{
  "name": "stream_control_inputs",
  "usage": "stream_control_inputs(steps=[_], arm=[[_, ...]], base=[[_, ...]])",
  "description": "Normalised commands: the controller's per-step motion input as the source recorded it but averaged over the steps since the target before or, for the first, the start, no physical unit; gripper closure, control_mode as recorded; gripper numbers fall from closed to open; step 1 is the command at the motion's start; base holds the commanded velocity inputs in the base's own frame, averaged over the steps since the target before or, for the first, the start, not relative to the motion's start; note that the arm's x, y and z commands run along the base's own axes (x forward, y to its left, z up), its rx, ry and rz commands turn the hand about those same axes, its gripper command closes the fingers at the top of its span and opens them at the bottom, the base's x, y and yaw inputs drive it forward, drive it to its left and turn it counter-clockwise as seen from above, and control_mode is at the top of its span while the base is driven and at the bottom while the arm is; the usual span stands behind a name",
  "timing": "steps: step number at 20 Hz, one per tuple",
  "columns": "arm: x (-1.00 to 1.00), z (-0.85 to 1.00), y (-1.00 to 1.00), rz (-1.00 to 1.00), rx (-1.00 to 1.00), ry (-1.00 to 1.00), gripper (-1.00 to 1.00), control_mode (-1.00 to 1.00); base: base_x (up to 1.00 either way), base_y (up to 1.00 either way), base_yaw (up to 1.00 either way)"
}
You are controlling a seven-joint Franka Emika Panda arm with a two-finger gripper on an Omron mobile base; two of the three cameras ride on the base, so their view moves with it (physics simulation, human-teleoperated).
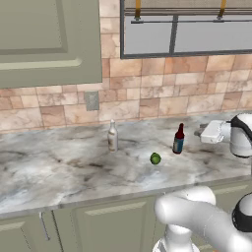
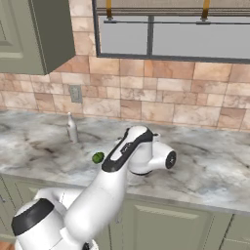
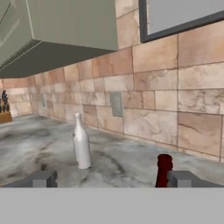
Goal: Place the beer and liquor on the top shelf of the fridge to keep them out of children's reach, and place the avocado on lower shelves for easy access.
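Two bottles stand on the marble counter [image 1: 59, 167]: a pale one [image 1: 112, 136] and a dark red one with a blue label [image 1: 178, 139]. I cannot tell which is the beer and which the liquor. The small green avocado [image 1: 155, 158] lies in front of them, between the two. My gripper [image 1: 203, 131] hovers level with the dark bottle, just right of it and pointing at it. In the hand view the gripper [image 3: 113, 179] is open, its fingers [image 3: 41, 178] wide apart. The dark bottle's top [image 3: 164, 168] rises just inside the right finger, and the pale bottle [image 3: 81, 142] stands farther off. The fridge and its shelves are out of view.
A tiled wall with an outlet [image 1: 91, 101] backs the counter. An upper cabinet [image 1: 44, 39] hangs at the left and a window [image 1: 187, 29] sits at the right. A knife block [image 3: 4, 109] stands far along the counter. My own arm [image 2: 122, 156] hides the dark bottle in the right base view.
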Motion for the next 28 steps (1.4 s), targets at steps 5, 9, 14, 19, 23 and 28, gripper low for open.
stream_control_inputs(steps=[5,9,14,19,23,28], arm=[[0.18,-0.17,0.00,0.03,0.00,0.00,-1.00,-1.00],[0.12,-0.29,0.05,0.03,0.00,0.00,-1.00,-1.00],[0.12,-0.26,0.20,0.01,0.00,-0.01,-1.00,-1.00],[0.14,-0.10,0.05,0.00,0.00,0.00,-1.00,-1.00],[0.21,-0.04,0.00,0.00,0.00,0.00,-1.00,-1.00],[0.23,-0.02,0.00,0.00,0.00,0.00,-1.00,-1.00]], base=[[0.00,0.00,0.00],[0.00,0.00,0.00],[0.00,0.00,0.00],[0.00,0.00,0.00],[0.00,0.00,0.00],[0.00,0.00,0.00]])
